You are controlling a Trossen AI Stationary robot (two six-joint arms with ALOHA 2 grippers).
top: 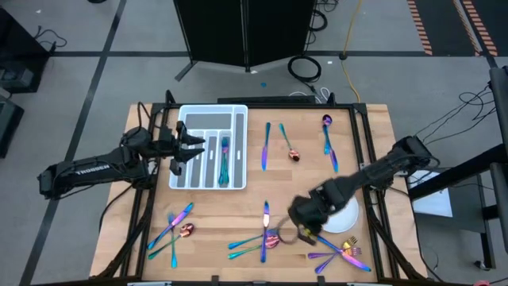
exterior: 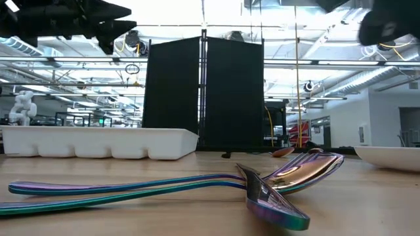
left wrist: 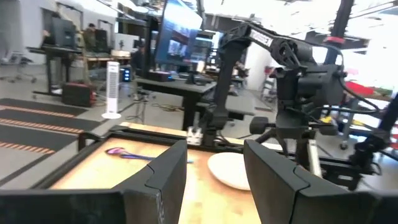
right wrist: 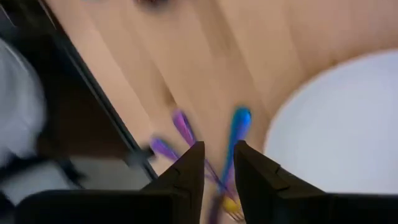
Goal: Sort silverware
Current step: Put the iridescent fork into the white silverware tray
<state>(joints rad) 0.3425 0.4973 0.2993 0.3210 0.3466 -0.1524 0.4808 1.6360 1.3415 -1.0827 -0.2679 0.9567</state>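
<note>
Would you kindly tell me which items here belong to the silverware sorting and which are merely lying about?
Job: silverware scattered on the table; white divided tray, already holding one piece.
Lying about: round white plate; cable coil on the floor.

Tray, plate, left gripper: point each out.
tray (top: 179, 179), high view, bare lower-left rim.
plate (top: 349, 220), high view, visible right part beside the right arm.
left gripper (top: 196, 147), high view, midway between its open fingertips, above the tray.
</note>
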